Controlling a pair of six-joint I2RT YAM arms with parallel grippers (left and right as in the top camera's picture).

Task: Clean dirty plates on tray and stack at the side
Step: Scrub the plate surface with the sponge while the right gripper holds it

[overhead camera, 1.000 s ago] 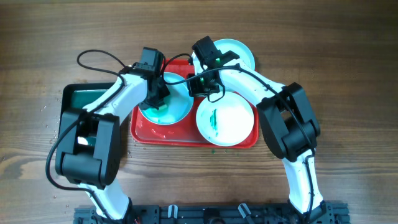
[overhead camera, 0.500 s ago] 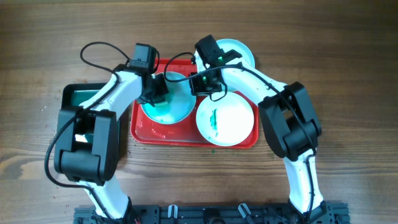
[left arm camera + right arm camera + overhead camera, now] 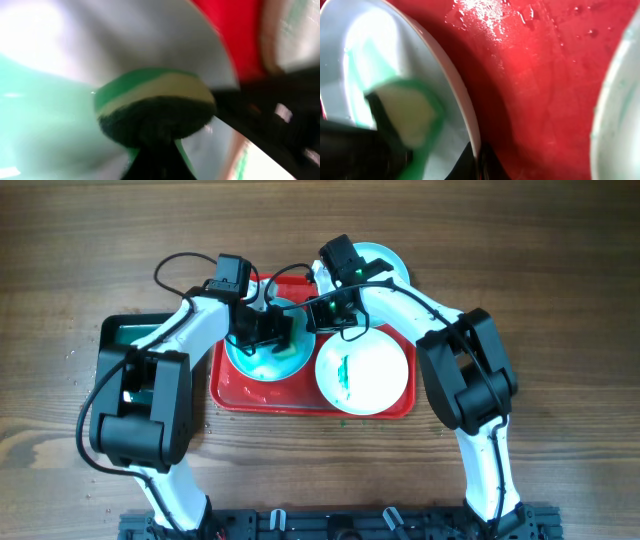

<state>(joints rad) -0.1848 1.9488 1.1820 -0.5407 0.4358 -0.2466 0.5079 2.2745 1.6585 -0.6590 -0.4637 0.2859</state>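
The red tray (image 3: 232, 390) holds three plates. The left plate (image 3: 258, 364) is smeared teal. My left gripper (image 3: 272, 330) is shut on a green and yellow sponge (image 3: 155, 107) and presses it onto this plate (image 3: 45, 115). My right gripper (image 3: 325, 315) is shut on this plate's right rim (image 3: 462, 107), with the rim pinched between its fingers (image 3: 477, 162). The sponge also shows in the right wrist view (image 3: 407, 117). The right plate (image 3: 370, 370) carries a green streak. A third plate (image 3: 388, 262) lies partly off the tray, at the back right.
A black basin with a green inside (image 3: 125, 338) stands left of the tray. The tray floor is wet (image 3: 545, 70). The right plate's edge (image 3: 620, 105) is close to my right gripper. Wooden table surrounds the tray.
My left gripper has moved the sponge to the right across the left plate. The right gripper has stayed on the plate's rim.
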